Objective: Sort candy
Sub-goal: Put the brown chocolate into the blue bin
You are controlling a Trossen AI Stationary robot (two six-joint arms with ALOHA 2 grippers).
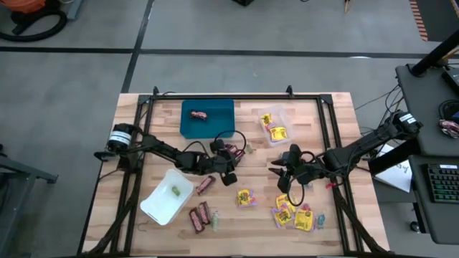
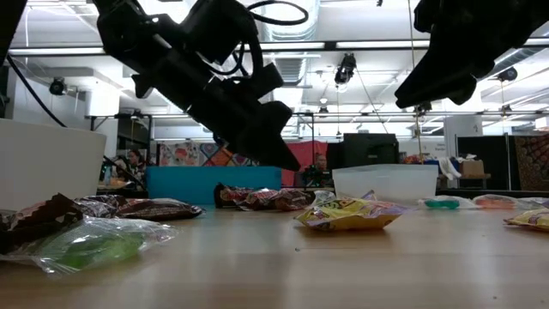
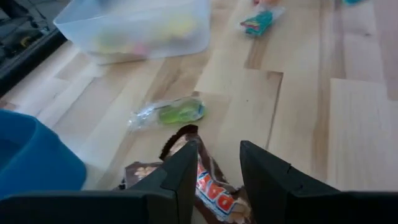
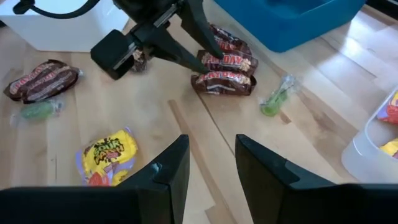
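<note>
Most of the sorting is left, judging by how much candy lies loose on the table (image 1: 337,143).

At the near edge, right of centre, a cluster of yellow packets (image 1: 294,215) sits with a few tiny pastel sweets (image 1: 319,221) beside it, and one stray yellow packet (image 1: 246,198) lies a little to their left. Near the left, several brown-red mini bars (image 1: 199,216) lie just beside the white tray (image 1: 154,204), which holds only one green sweet (image 1: 174,190).

In the middle, the left gripper (image 1: 231,153) hangs low over a small heap of mini bars (image 4: 225,70). Its jaws stand a little apart with a bar (image 3: 214,190) showing in the gap between them, but whether they already press on it I cannot tell. A loose green sweet (image 3: 171,113) lies just beyond that heap. The right gripper (image 1: 276,169) hovers near the table's centre-right, beyond the yellow cluster, with its jaws apart and nothing between them.

At the far side, the blue tray (image 1: 190,125) holds a single mini bar (image 1: 199,115), and the clear tray (image 1: 285,115) to its right holds two or three yellow packets (image 1: 276,131).

So each tray has received only a token piece or so. The bars beside the left gripper, the near bars, the yellow cluster and the pastel sweets all still wait for sorting.
</note>
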